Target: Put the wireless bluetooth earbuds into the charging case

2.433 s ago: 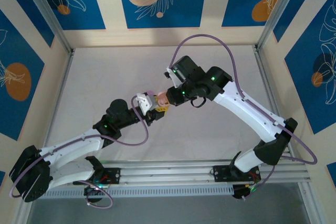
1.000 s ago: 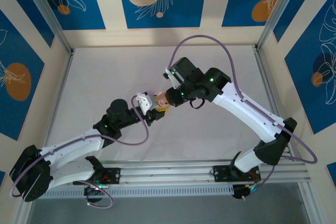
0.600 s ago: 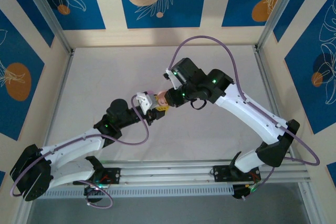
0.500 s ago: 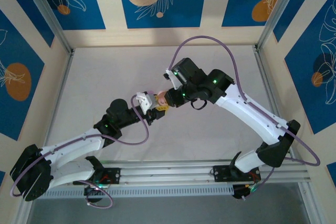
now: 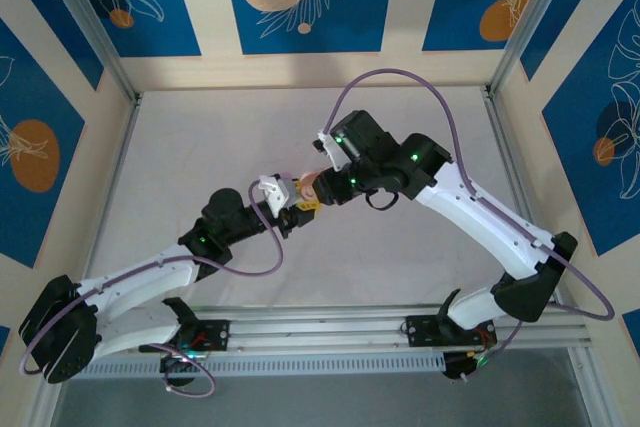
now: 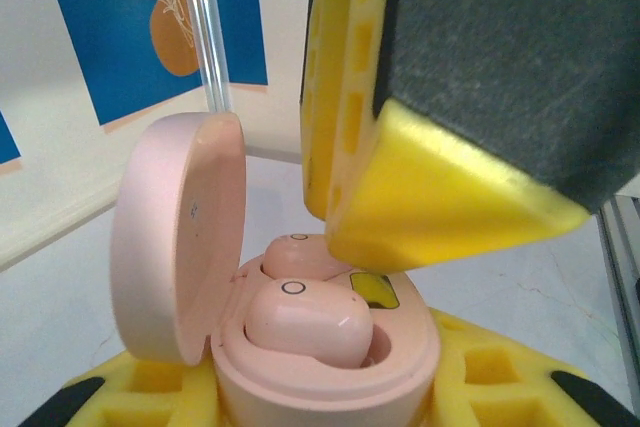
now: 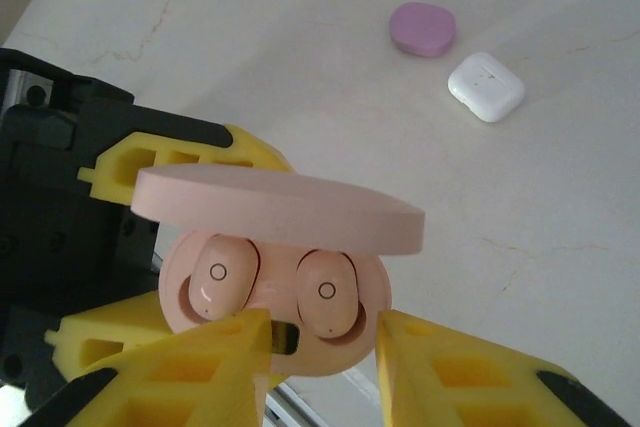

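My left gripper point(image 6: 320, 395) is shut on the base of a pink charging case point(image 6: 330, 379), held off the table with its lid point(image 6: 175, 237) swung open. Two pink earbuds point(image 7: 222, 282) point(image 7: 325, 292) sit in the case's two wells. My right gripper point(image 7: 322, 335) hovers just in front of the case, its yellow fingers point(image 7: 215, 362) standing open either side of the right-hand earbud with a small gap on each side. In the top view the left gripper point(image 5: 290, 213) and the right gripper point(image 5: 320, 190) meet at the case point(image 5: 308, 187) mid-table.
A shut purple case point(image 7: 422, 27) and a shut white case point(image 7: 486, 86) lie on the pale table point(image 7: 560, 197) beyond the grippers. Metal frame posts point(image 5: 515, 37) and patterned walls close the table in at the back and sides.
The right gripper's fingers have spread a little and the right arm has drawn slightly back to the right. The left arm and the case have stayed still.
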You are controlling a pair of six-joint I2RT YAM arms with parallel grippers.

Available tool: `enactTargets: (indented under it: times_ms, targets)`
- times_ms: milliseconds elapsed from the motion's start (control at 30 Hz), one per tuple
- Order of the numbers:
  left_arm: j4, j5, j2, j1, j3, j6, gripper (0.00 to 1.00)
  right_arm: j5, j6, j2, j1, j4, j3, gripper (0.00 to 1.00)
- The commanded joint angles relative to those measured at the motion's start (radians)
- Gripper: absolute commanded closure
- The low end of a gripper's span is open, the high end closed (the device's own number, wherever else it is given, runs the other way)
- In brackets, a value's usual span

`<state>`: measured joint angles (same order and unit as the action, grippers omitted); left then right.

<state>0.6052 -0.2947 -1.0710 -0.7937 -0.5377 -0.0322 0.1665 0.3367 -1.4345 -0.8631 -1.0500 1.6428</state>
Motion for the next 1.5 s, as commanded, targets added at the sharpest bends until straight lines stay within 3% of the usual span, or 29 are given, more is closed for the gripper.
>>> enactTargets:
  times_ms: [0,233,500,633,833,1467]
  targets:
    - [0.046,-0.006,0.002,-0.011,-0.037,0.011,0.68,-0.039,-0.002,0.042,0.008,0.019,-0.012,0.66]
    - [0.07,-0.019,0.009,-0.011,-0.025,0.007,0.68,-0.046,0.076,0.193,0.079,0.146,-0.114,0.63]
    - [0.143,-0.094,0.017,-0.01,-0.004,0.011,0.68,-0.378,0.317,0.353,0.371,0.357,-0.316,0.52]
    - [0.158,-0.142,0.014,-0.011,-0.007,0.017,0.68,-0.537,0.438,0.37,0.466,0.465,-0.387,0.45]
    - [0.145,-0.18,0.001,-0.011,-0.025,0.032,0.68,-0.672,0.486,0.284,0.459,0.505,-0.36,0.4]
    - [0.124,-0.15,0.005,-0.014,-0.039,0.038,0.68,-0.707,0.39,0.097,0.323,0.4,-0.246,0.42]
